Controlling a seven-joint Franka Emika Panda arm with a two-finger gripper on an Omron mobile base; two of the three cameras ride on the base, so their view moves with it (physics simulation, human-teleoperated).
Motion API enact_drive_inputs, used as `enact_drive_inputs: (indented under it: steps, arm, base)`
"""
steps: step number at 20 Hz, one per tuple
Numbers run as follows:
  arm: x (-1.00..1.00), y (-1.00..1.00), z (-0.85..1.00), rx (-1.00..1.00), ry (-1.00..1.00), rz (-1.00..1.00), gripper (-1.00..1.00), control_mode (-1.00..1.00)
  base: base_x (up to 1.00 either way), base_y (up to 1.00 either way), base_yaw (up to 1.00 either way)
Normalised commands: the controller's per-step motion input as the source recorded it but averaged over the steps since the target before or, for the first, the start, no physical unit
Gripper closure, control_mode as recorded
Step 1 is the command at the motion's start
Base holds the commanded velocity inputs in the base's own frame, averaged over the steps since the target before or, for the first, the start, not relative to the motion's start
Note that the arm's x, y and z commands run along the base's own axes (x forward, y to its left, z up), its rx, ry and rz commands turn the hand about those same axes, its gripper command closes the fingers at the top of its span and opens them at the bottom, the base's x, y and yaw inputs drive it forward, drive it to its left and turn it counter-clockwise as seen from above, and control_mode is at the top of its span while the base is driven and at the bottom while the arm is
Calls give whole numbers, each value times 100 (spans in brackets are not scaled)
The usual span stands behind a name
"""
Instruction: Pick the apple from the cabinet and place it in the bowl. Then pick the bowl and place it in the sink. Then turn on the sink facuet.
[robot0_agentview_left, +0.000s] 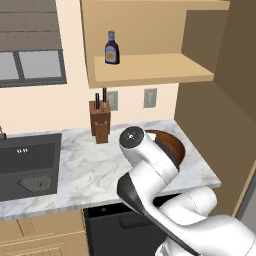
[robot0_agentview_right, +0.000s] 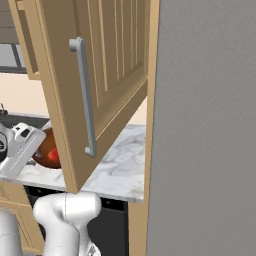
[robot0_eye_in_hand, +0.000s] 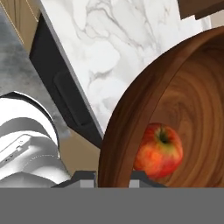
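The dark wood-grain bowl (robot0_eye_in_hand: 175, 100) is held above the marble counter, with the red apple (robot0_eye_in_hand: 158, 151) lying inside it near the wall. My gripper (robot0_eye_in_hand: 113, 177) straddles the bowl's near rim, one finger outside and one inside, both tight against the wall. In the left base view my arm covers most of the bowl (robot0_agentview_left: 172, 145). From the right, the white hand (robot0_agentview_right: 22, 142) sits at the bowl (robot0_agentview_right: 46, 150), with the apple (robot0_agentview_right: 54, 154) showing red. The tan cabinet (robot0_agentview_left: 150, 70) hangs open above. The sink (robot0_agentview_left: 25, 165) lies far left, with a sliver of the sink faucet (robot0_agentview_left: 1, 133).
A dark bottle (robot0_agentview_left: 112, 47) stands on the cabinet shelf. A knife block (robot0_agentview_left: 100, 122) is against the wall between sink and bowl. The open cabinet door (robot0_agentview_right: 100, 75) hangs over the counter's right part, beside a tall grey panel (robot0_agentview_right: 205, 125).
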Motion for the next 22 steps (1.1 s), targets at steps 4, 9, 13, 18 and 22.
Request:
enact_drive_inputs:
  steps: [4, 9, 13, 18, 22]
  arm:
    - [-1, -16, 2, 0, 2, 0, 100, -100]
    - [-8, 0, 0, 0, 0, 0, 100, 100]
    - [0, 0, 0, 0, 0, 0, 100, 100]
    - [0, 0, 0, 0, 0, 0, 100, 100]
    - [0, 0, 0, 0, 0, 0, 100, 100]
  base:
    - [0, 0, 0]
    - [-20, 7, 0]
    - [-49, 54, 0]
    - [-28, 94, 0]
    - [-1, 99, -4]
